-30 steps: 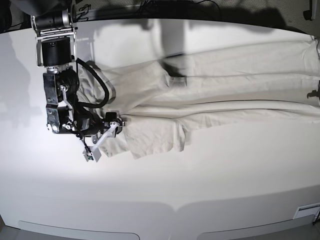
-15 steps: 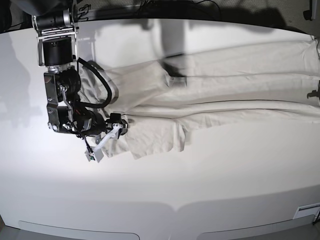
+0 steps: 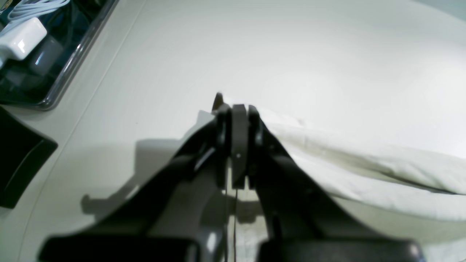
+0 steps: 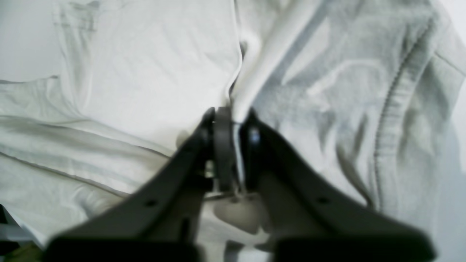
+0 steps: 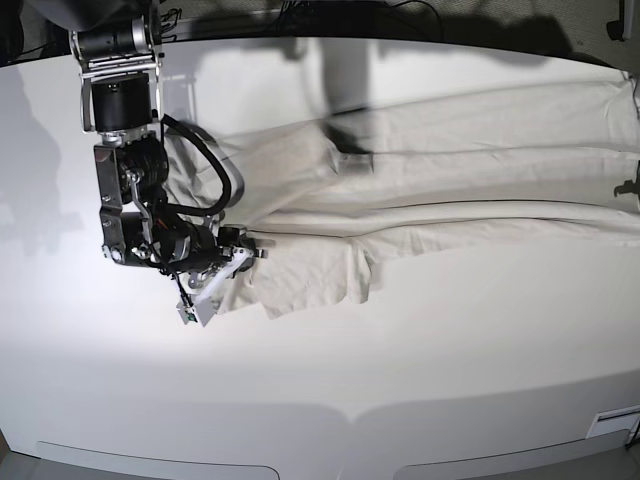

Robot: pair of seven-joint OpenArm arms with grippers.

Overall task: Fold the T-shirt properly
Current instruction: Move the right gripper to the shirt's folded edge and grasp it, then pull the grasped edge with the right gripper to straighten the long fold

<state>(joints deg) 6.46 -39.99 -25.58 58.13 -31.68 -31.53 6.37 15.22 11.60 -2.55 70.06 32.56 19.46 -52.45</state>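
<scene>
White table (image 5: 420, 370), T-shirt (image 5: 450, 170) fold inside right claw (image 4: 233, 120).

A broad white worktop (image 5: 330, 370) fills nearly the whole base view, smooth and faintly glossy, with a rounded far edge. Beyond that edge lies a dark strip (image 5: 400, 15) where thin cables are dimly seen. Strong light from above throws soft grey shadows onto the worktop's far part and a paler one near its left side. Along the worktop's near edge run two shallow rounded outlines (image 5: 160, 462), and a small pale label (image 5: 612, 420) sits at its near right corner. In the left wrist view, a dark glossy tray (image 3: 43, 54) holding a white block (image 3: 22, 38) and white cable stands just off the worktop's edge.
</scene>
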